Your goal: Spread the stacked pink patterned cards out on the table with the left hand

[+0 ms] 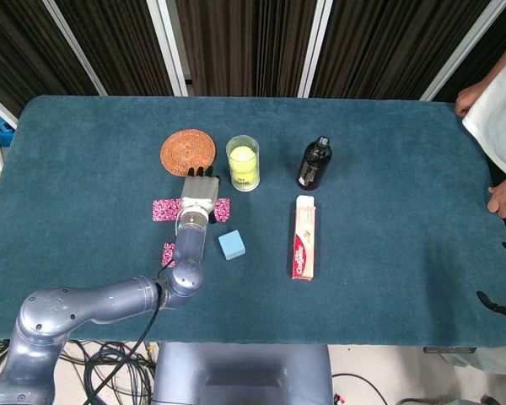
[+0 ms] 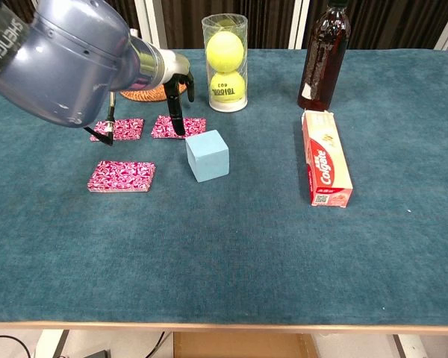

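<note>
Near the table's point(image 2: 231, 268) front-left: a stack of pink patterned cards point(image 2: 122, 176), long axis left to right. Just beyond it, two single cards side by side, left card point(image 2: 124, 129) and right card point(image 2: 181, 127). Left hand point(image 1: 199, 192) above this pair, fingers pointing down, one fingertip point(image 2: 178, 128) touching the right card; holding nothing. Stack nearer the front edge than the hand. Right hand partly in view at the right edge.

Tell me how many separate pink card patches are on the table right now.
3. Stack nearest the front edge; left card behind it; right card under the left hand, beside the blue cube. The arm may hide more.
</note>
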